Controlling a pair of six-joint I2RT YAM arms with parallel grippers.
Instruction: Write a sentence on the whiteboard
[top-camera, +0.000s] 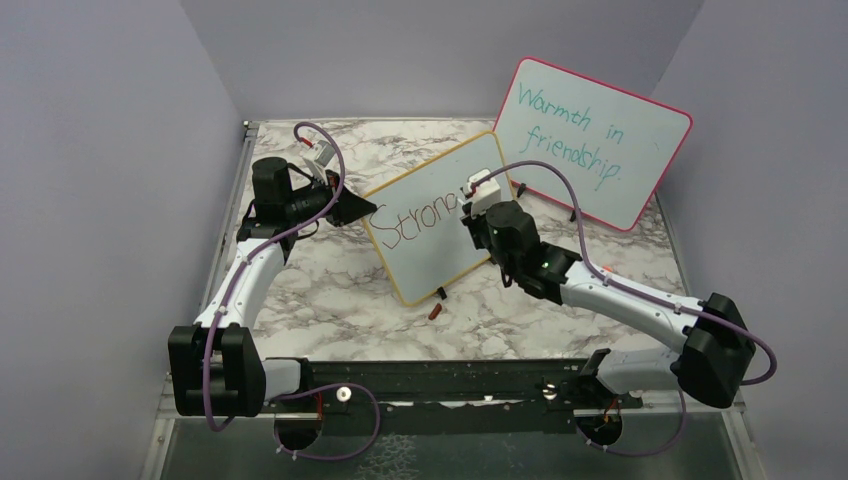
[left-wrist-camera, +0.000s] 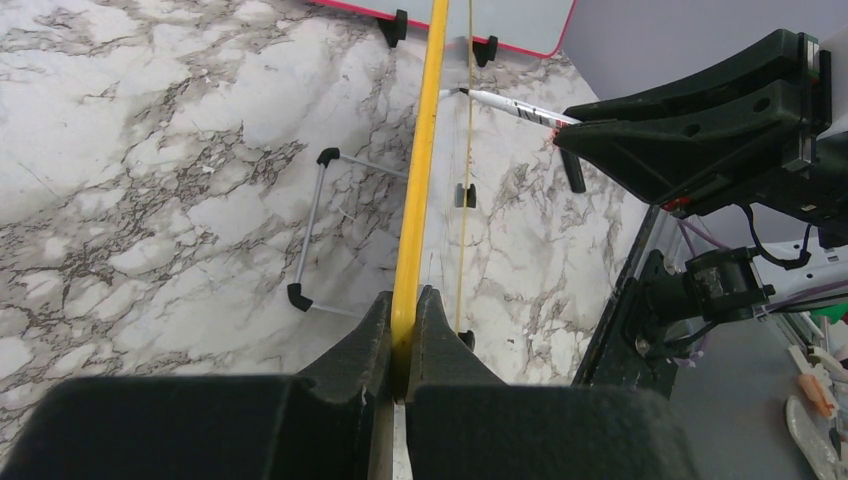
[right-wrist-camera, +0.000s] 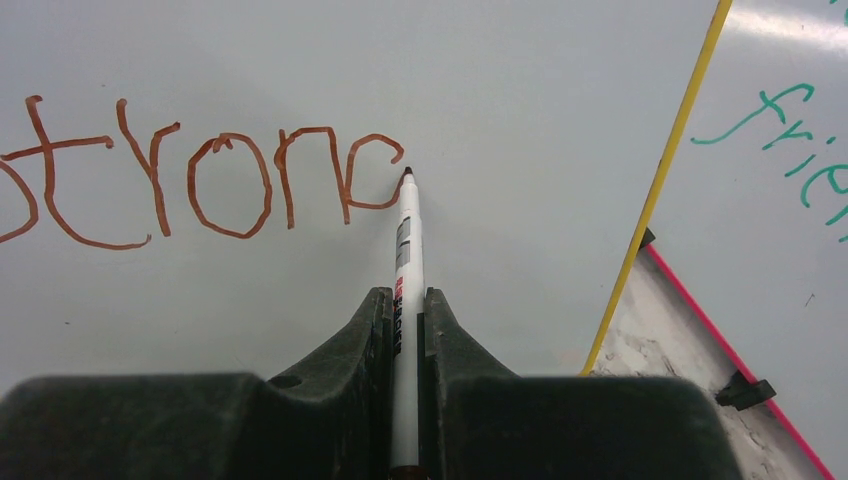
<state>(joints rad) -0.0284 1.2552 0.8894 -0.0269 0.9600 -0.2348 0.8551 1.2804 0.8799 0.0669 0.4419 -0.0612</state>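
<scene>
The whiteboard (top-camera: 440, 255) with its yellow frame stands tilted at mid-table. My left gripper (top-camera: 362, 212) is shut on its left frame edge; the left wrist view shows the yellow frame (left-wrist-camera: 425, 150) pinched between the jaws of that gripper (left-wrist-camera: 404, 322). My right gripper (right-wrist-camera: 405, 312) is shut on a white marker (right-wrist-camera: 408, 250), whose tip touches the board face (right-wrist-camera: 520, 90). The sentence (right-wrist-camera: 200, 180) reads "Stron" in red-brown, followed by a half-drawn letter at the tip. Seen from above, the right gripper (top-camera: 476, 203) sits against the board's right half.
A pink-framed board (top-camera: 590, 140) with teal writing stands behind and to the right, close to the whiteboard's corner. A small red-brown marker cap (top-camera: 435, 311) lies on the marble table in front. A wire stand (left-wrist-camera: 310, 230) props the whiteboard from behind.
</scene>
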